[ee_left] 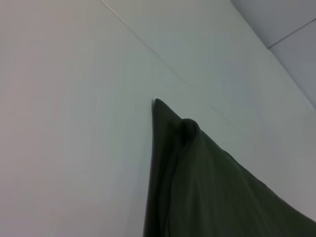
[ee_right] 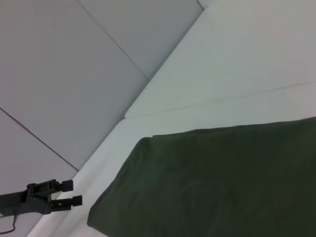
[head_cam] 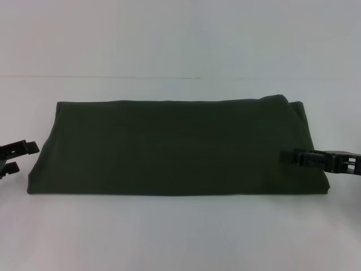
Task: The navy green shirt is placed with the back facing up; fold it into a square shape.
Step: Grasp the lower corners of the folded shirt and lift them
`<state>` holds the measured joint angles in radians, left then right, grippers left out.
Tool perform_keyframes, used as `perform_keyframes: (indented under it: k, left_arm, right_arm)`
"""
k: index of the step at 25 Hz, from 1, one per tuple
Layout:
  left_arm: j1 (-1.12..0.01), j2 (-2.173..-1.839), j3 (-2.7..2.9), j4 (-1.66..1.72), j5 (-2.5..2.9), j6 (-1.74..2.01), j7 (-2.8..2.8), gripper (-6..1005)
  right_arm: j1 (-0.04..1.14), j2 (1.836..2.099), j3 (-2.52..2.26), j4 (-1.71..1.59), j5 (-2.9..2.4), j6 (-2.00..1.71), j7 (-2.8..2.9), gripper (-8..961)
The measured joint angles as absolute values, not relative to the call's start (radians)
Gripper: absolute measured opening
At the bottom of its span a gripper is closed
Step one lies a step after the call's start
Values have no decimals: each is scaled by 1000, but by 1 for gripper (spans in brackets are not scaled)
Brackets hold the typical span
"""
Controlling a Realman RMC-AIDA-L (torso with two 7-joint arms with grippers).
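On the white tabletop [head_cam: 180, 237] the navy green shirt [head_cam: 175, 149] lies folded into a wide band. The right end effector [head_cam: 289, 157] seems closed on its right edge; the left end effector [head_cam: 23, 157] waits open, just beside the left edge. If the pinch holds only the top layer, the fold could slide apart when lifted.

One navy green shirt [head_cam: 175, 148], folded, on one white table [head_cam: 180, 231]. Two black grippers: left gripper [head_cam: 16, 157] beside shirt, right gripper [head_cam: 290, 156] at opposite edge.
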<state>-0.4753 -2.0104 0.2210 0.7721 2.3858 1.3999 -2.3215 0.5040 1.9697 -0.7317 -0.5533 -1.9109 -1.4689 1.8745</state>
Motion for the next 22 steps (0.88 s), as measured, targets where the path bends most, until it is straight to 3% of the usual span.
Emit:
perform_keyframes:
  k: [22]
  left_arm:
    - [-485, -2017, 254, 701, 2434, 1330, -2245, 890]
  right_arm:
    - [528, 1977, -733, -555, -1933, -1462, 1875, 825]
